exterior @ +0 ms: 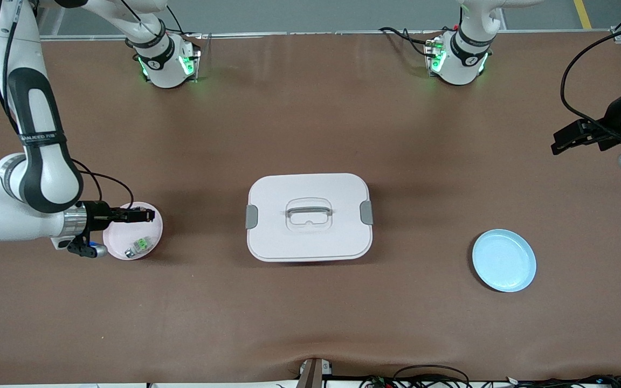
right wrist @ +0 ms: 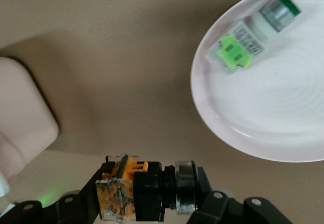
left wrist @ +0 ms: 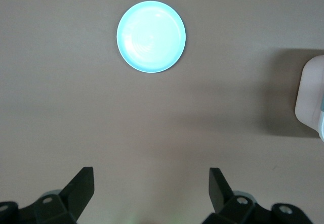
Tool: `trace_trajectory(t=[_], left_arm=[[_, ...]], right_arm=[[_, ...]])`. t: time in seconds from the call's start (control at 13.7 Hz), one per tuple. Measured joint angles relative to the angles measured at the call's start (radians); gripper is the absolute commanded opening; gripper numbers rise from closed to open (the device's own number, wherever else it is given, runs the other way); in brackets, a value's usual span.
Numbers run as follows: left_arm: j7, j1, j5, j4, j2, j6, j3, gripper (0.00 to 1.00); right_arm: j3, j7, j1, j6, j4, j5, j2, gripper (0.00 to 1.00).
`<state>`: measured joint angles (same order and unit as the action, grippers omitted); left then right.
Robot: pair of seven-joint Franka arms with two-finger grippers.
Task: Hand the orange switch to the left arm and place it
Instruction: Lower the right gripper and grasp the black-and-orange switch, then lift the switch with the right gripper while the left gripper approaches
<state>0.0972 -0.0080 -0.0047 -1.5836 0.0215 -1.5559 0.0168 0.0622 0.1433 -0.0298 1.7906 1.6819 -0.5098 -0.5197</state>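
Right arm is reaching in from its end of the table; the right gripper (exterior: 146, 215) is hanging over the pink plate (exterior: 149, 245), its fingers clamped on the orange switch (right wrist: 147, 191). In the right wrist view the switch is lying crosswise between the fingertips, its long axis running across the grip, orange block at one end, black-and-clear collar at the other. It is up off the plate.

On the pink plate, nearer the front camera than the gripper, the green and clear part (exterior: 139, 246) is lying untouched.

Mid-table, the box (exterior: 309, 216) is sitting lid on, handle up, squarely between the pink plate and the blue plate (exterior: 504, 260). A straight line from the held switch toward the left arm's end is crossing right over it, so in my judgement the carry has to go up and over or swing around the box.

Toward the left arm's end, the blue plate is lying bare. The left gripper (left wrist: 151, 186) is waiting high above the table at that end, jaws standing wide apart, nothing between them, the blue plate well ahead of it in its wrist view.

The right arm is nearer the switch; the left gripper is well apart from it, with the box between them. The handover point looks to be the open question.
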Motion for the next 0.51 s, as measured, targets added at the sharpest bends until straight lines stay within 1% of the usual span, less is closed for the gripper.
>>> trace_trajectory(t=[0.15, 0.29, 0.51], left_arm=[[0.000, 0.000, -0.001, 0.006, 0.000, 0.000, 0.000, 1.00], [0.000, 0.000, -0.032, 0.014, 0.000, 0.000, 0.001, 1.00], [0.000, 0.000, -0.109, 0.021, 0.000, 0.008, 0.001, 1.00]], right_arm=[[0.000, -0.009, 0.001, -0.019, 0.000, -0.009, 0.014, 0.00], [0.001, -0.046, 0.001, -0.059, -0.001, -0.015, 0.025, 0.00], [-0.005, -0.237, 0.017, -0.136, -0.008, -0.025, 0.077, 0.00]])
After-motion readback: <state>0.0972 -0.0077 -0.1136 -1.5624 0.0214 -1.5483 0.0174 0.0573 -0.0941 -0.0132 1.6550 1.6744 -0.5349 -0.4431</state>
